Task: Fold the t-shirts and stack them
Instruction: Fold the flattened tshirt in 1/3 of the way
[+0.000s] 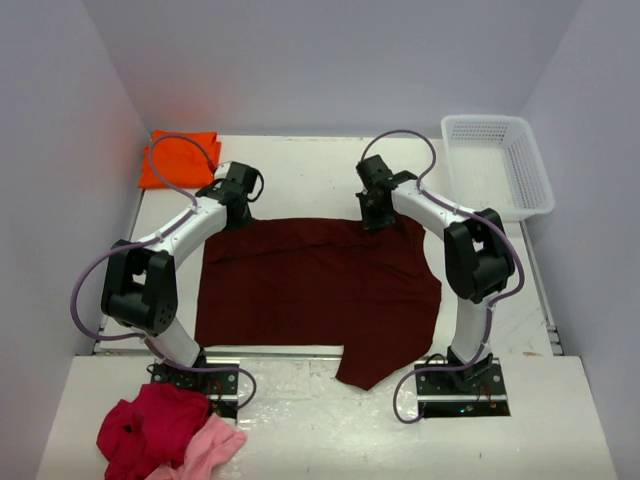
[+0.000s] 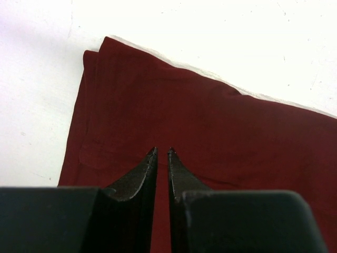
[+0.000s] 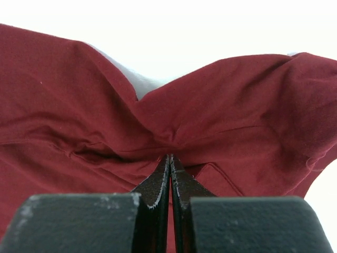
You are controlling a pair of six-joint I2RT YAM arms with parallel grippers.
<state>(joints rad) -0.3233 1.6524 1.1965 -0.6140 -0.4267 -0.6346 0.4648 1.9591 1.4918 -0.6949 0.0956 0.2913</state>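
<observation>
Right gripper pinched the maroon t-shirt at its one o'clock edge; left gripper hovered at eleven, barely parted, empty.

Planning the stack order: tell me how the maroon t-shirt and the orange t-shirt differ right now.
The maroon t-shirt lies spread across the middle of the table; the orange t-shirt sits compact in the far left corner. The maroon covers far more area. The right gripper pinches the maroon's far edge; the orange is untouched. Both are plain cloth.
</observation>
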